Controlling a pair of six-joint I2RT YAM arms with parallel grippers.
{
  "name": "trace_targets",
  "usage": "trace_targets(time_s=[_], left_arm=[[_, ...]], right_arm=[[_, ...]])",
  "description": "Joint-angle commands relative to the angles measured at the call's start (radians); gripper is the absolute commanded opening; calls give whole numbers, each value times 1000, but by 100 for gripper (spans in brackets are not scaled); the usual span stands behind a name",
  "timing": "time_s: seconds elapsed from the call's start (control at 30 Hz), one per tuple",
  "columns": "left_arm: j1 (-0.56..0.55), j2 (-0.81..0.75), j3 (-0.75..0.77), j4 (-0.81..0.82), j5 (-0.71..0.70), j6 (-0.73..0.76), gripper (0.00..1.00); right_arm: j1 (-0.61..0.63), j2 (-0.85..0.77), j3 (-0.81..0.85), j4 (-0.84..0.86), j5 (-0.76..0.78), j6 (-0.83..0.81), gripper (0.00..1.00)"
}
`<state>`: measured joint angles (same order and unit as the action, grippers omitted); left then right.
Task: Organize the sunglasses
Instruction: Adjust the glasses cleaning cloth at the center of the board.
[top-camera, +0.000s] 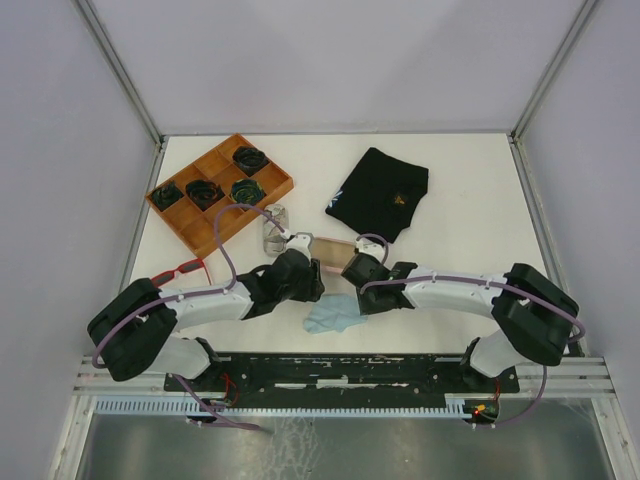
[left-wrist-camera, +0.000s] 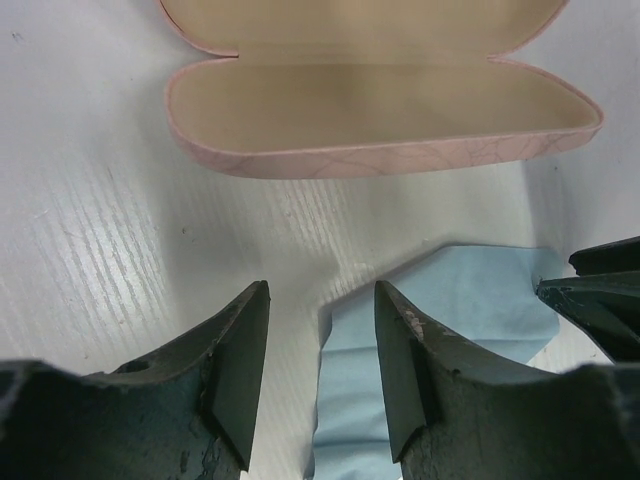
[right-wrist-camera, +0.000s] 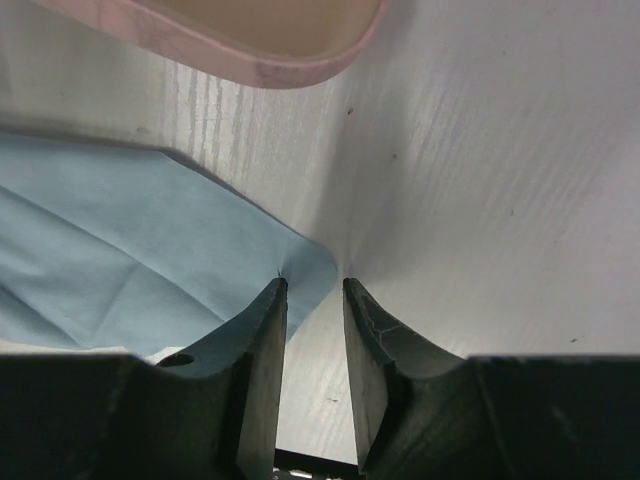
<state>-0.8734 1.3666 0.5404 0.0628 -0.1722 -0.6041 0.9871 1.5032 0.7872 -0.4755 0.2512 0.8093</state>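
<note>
Red-framed sunglasses (top-camera: 183, 270) lie on the white table by the left arm's elbow; they show in the top view only. An open pink glasses case (left-wrist-camera: 380, 150) sits in the middle, empty. In front of it lies a light blue cloth (top-camera: 333, 315). My left gripper (left-wrist-camera: 320, 290) hangs open over the cloth's left edge (left-wrist-camera: 335, 400), with nothing between its fingers. My right gripper (right-wrist-camera: 314, 285) is low at the cloth's right corner (right-wrist-camera: 310, 265). Its jaws are narrow but apart, and the corner lies between the fingertips.
A wooden compartment tray (top-camera: 200, 230) at the back left holds several dark items. A greyish, see-through item (top-camera: 275, 228) lies beside it. A black cloth (top-camera: 383, 190) lies at the back right. The two grippers are close together over the blue cloth.
</note>
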Motion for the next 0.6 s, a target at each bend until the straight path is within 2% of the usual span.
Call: trace_targets(time_s=[0.0,0.23,0.57], left_arm=[[8,-18,13,53,5,49,53],[13,-31,-1,63,12,45,52],[39,-65,-31,77,40,37,52]], right_arm=[[9,22,43,-35,45,-7,37],[12,54,49,-46,46,-8,34],[7,90,62,-40,39,-60,20]])
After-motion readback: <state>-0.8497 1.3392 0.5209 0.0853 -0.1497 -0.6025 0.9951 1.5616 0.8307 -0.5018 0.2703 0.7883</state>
